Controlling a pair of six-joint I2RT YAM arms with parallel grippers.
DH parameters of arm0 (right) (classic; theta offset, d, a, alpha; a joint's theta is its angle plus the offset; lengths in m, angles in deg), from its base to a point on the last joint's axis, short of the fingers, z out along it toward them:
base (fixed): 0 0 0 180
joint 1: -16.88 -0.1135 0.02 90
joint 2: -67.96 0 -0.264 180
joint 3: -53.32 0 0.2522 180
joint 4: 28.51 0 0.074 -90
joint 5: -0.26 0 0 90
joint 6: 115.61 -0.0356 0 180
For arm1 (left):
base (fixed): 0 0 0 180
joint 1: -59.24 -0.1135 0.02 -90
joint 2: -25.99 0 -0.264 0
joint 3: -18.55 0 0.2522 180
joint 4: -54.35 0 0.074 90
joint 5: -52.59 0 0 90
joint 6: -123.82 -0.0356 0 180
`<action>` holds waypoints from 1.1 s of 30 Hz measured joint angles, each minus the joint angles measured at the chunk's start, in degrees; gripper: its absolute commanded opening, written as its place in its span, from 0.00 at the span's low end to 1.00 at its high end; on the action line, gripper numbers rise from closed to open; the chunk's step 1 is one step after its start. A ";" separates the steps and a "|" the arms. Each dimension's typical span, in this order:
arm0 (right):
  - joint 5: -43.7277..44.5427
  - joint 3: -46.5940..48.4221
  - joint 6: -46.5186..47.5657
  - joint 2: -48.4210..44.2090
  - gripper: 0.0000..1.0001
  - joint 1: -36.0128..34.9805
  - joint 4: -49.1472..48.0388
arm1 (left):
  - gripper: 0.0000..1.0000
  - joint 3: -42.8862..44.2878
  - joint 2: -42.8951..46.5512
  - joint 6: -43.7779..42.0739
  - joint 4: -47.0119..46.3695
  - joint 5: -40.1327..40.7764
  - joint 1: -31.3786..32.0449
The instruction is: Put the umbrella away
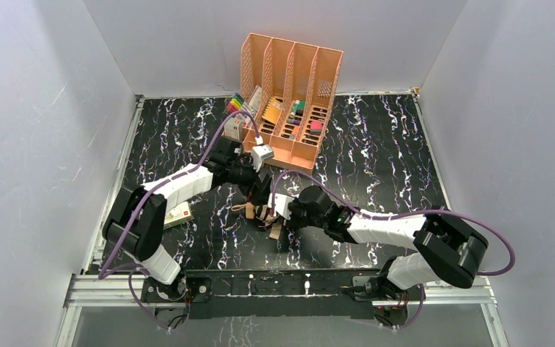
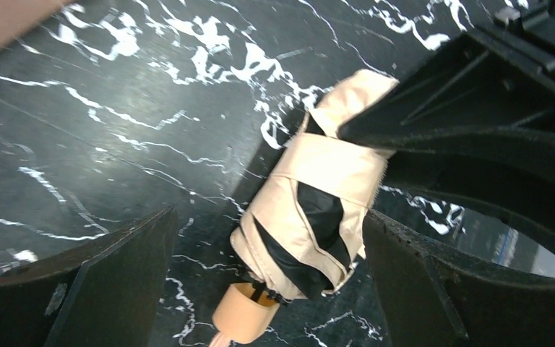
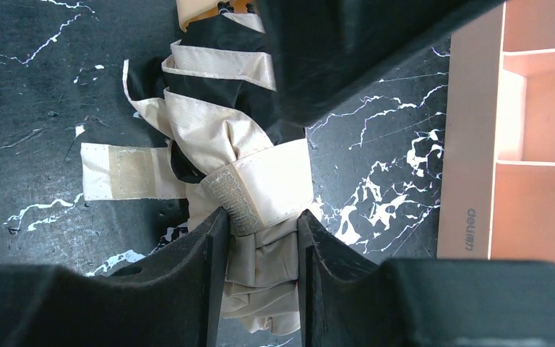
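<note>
The umbrella lies folded on the black marbled table between my two arms. Its tan and black folds are bundled by a tan strap, and its cream handle points toward the left wrist camera. My left gripper stands open astride the handle end, its left finger clear of the fabric. My right gripper is shut on the tan fabric at the umbrella's other end. The strap's loose tab sticks out sideways.
A peach file organizer with pens and small items stands at the back centre, and its wall is close behind the umbrella. A small cream box lies by the left arm. Colored markers sit left of the organizer.
</note>
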 measured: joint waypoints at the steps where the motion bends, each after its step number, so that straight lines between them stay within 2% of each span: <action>1: 0.17 -0.09 -0.02 -0.02 0.43 -0.13 -0.15 | 0.98 0.09 -0.74 -0.46 0.74 -1.18 0.00; 5: 0.59 -0.33 -0.13 -0.17 0.43 -0.39 -0.46 | 0.98 0.57 -2.89 -1.86 2.89 -4.46 0.28; 14: 0.68 -0.37 -0.68 -0.24 0.43 -0.44 -0.48 | 0.98 1.38 -6.58 -5.35 4.35 -4.52 3.54; 20: 0.70 -0.74 -0.92 -0.72 0.43 -0.46 -0.52 | 0.87 1.33 -8.94 -7.43 4.83 -1.53 5.49; 22: 0.96 -0.85 -1.03 -0.85 0.43 -0.48 -0.52 | 0.81 1.31 -9.01 -8.02 5.01 -0.68 5.95; 33: 2.01 -1.44 -1.75 -1.33 0.42 -0.66 -1.11 | 0.32 -0.17 -8.24 -10.05 4.50 2.49 7.54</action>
